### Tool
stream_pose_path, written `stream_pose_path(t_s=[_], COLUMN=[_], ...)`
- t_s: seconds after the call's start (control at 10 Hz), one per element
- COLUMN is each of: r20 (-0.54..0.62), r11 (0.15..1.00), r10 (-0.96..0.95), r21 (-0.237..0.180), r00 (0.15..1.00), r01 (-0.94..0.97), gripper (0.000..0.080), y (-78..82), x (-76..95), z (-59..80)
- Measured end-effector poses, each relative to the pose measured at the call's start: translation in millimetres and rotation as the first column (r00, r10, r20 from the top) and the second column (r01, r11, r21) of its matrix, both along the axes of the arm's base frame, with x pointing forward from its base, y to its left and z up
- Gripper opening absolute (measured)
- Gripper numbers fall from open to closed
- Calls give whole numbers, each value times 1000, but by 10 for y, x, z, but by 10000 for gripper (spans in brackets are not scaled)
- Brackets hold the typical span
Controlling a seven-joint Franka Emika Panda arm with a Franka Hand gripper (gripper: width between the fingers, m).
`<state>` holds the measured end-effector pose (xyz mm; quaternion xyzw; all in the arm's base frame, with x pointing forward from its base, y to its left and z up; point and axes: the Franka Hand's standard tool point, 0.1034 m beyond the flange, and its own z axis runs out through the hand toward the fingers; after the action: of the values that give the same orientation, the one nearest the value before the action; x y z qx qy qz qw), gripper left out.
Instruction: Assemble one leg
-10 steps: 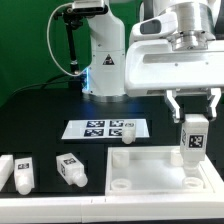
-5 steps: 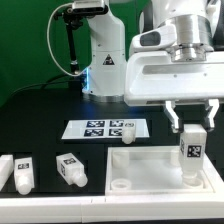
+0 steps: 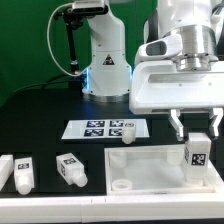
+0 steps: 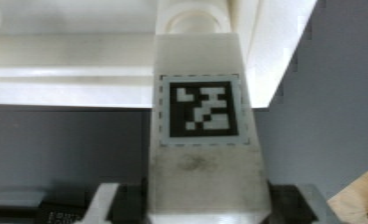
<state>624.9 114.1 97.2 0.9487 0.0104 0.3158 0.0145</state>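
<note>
My gripper (image 3: 197, 126) is shut on a white leg (image 3: 198, 157) with a black-and-white tag and holds it upright over the near right corner of the big white square tray-like piece (image 3: 150, 160), at the exterior view's right. In the wrist view the leg (image 4: 206, 120) fills the middle, its peg end pointing at a round corner hole (image 4: 199, 22) of the tray-like piece; my fingers (image 4: 120, 203) press its sides. I cannot tell whether the peg touches the hole. Three more legs lie on the table: two at the exterior view's left (image 3: 22, 172) (image 3: 71, 168), one behind the tray-like piece (image 3: 128, 136).
The marker board (image 3: 103, 128) lies flat behind the tray-like piece. The robot's white base (image 3: 106, 60) stands at the back. A fourth white part (image 3: 4, 166) shows at the exterior view's left edge.
My gripper has moved down and toward the exterior view's right with the leg, closer to the tray-like piece's near right corner. The tray-like piece has turned slightly; the other parts have not moved.
</note>
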Motion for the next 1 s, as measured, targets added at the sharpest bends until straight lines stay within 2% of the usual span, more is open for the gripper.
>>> stream_pose_path(t_s=[0.1,0.7,0.8,0.9,1.0], r20=[-6,-2,-33,-62,-127], r11=[1000,1000,1000,1000,1000], r10=[-1,-1,-2,-9,-15], r21=[-4,-7,-4,4,17], r00=[1000,1000,999,998,992], r01=[1,0,2,9,17], gripper=[284,288,501,501,622], y=[-20,-10,-2,-20,-3], x=[-12,-13,-15,4,21], z=[-47,-71,-84,-55,-33])
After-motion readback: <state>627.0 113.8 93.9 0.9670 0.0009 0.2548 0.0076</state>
